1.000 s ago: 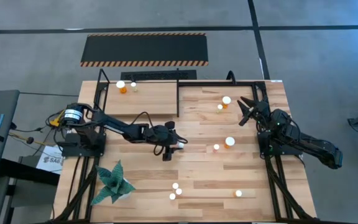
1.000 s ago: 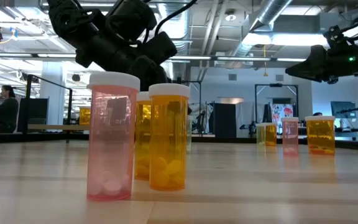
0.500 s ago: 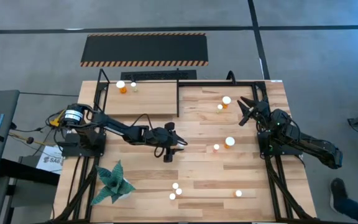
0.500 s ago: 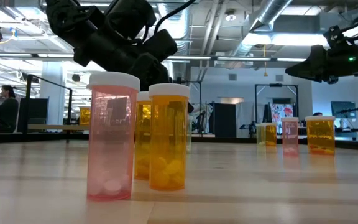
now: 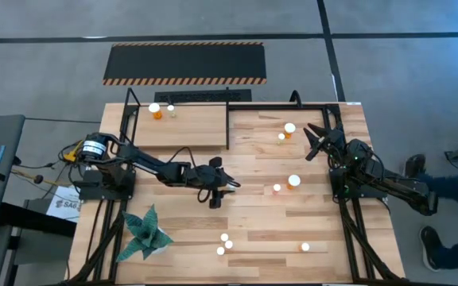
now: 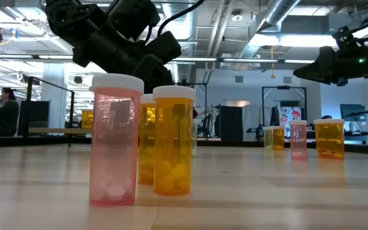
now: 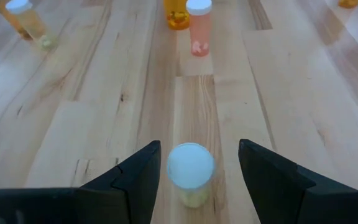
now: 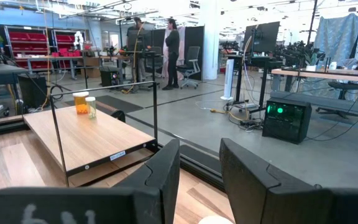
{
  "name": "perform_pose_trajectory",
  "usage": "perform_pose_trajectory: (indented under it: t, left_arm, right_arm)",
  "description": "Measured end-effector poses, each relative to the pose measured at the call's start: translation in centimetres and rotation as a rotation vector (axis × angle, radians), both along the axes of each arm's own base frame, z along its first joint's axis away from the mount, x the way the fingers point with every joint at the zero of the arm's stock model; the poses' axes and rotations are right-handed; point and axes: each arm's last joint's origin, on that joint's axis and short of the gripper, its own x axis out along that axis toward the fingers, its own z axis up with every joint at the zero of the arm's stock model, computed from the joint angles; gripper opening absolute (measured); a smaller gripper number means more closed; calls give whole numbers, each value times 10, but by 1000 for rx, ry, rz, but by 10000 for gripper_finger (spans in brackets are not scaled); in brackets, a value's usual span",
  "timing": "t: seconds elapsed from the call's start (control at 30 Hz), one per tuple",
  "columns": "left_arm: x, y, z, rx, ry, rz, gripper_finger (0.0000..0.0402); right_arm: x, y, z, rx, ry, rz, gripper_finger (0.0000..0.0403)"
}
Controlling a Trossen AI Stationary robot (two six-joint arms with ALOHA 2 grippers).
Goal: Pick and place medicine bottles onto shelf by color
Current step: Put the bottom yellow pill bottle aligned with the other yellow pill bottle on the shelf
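Spanning the back-left corner of the table, the light wooden shelf with black rails (image 5: 189,125) is seen already holding 2 bottles. The left gripper (image 7: 194,177) is poised with open fingers straddling a small white-capped yellowish bottle (image 7: 190,172), apparently readied for a grasp. The right gripper (image 5: 316,139) is parked partly open, empty, near the shelf's right end.

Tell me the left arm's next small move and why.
Probably close the left gripper on the white-capped bottle. Its open fingers already flank the cap without touching, and the bottle stands upright on the table, so no further approach seems needed.
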Motion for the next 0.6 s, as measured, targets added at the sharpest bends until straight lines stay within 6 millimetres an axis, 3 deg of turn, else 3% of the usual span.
perform_pose_trajectory:
  t: [0.6]
  left_arm:
    - [5,-2,-17,-40,9,48,204]
  right_arm:
    - [0,0,0,0,-1,1,139]
